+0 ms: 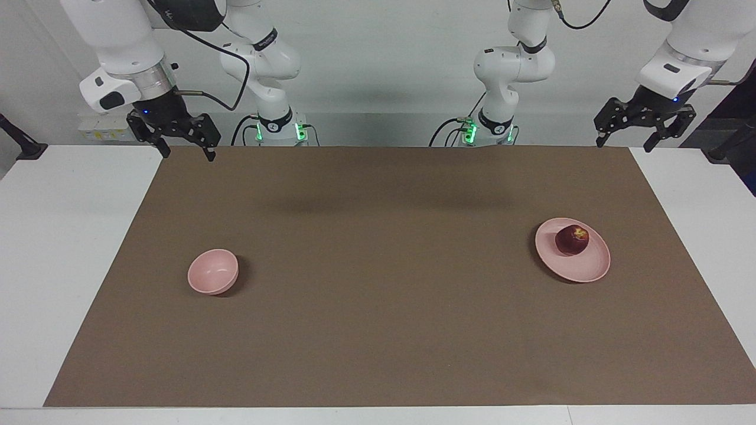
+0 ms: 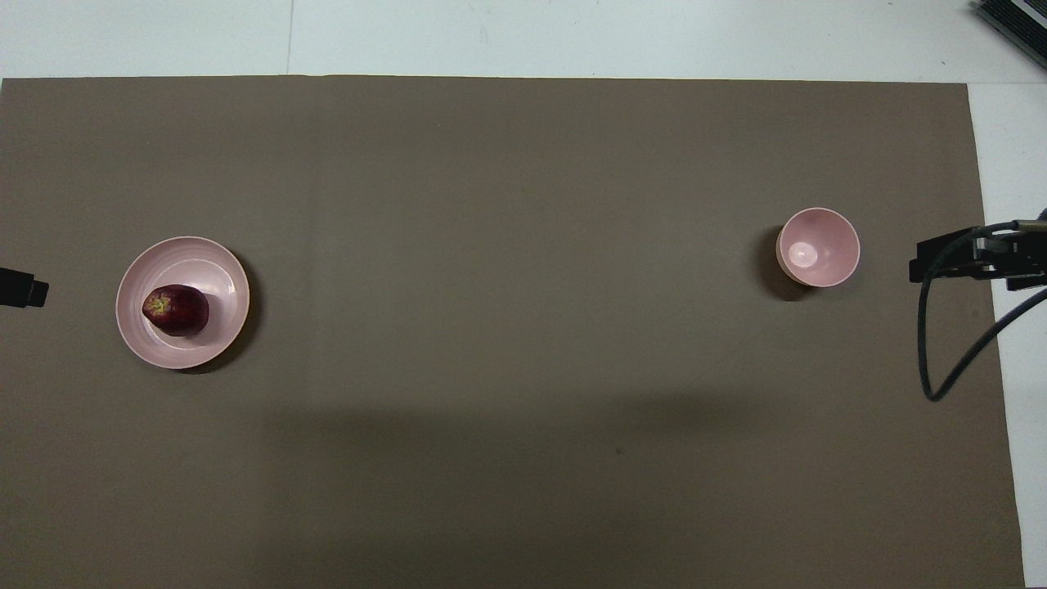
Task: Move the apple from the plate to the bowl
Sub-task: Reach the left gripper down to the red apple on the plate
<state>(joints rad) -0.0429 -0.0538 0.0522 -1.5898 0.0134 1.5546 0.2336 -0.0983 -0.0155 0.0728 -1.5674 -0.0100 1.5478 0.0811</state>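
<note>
A glossy round apple [image 1: 572, 239] sat on the shallow plate [image 1: 590, 267], well apart from the deep bowl [image 1: 212, 272] across bare matte brown mat [image 1: 378, 265], both end effectors, left [image 1: 641, 127] and right [image 1: 175, 139], raised, wide and holding nothing.

Light: bright and even, falling from above; the white table [image 1: 71, 248] is well lit without washing out
Shadows: soft dark crescents hug the bowl [image 2: 818, 246] and the plate [image 2: 182, 302]; broad faint patches lie across the brown mat [image 1: 378, 307]
Glare: a small pale gleam inside the bowl
Focus: sharp in both views; edges straight
</note>
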